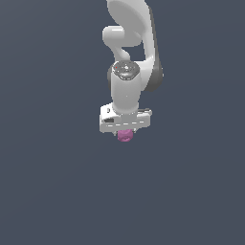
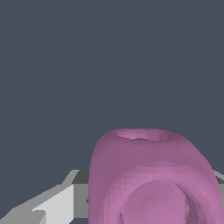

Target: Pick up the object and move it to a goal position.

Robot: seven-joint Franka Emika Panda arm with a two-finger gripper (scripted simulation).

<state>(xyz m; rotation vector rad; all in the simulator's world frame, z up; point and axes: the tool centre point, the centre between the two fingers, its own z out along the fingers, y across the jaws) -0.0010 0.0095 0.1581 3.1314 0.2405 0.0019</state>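
Note:
The object [image 1: 125,136] is a small pink-magenta lumpy ball that sits directly under the white hand in the exterior view. My gripper [image 1: 125,131] points straight down over it, and the fingertips are hidden by the hand and the ball. In the wrist view the object [image 2: 148,175] fills the space between the fingers. One grey-white finger [image 2: 54,205] presses against its side, and a sliver of the other shows at the far edge. The gripper is shut on the object.
A plain dark grey-blue surface [image 1: 57,191] fills the background in both views. No other objects, containers or edges show. The white arm [image 1: 129,43] rises above the gripper toward the top of the exterior view.

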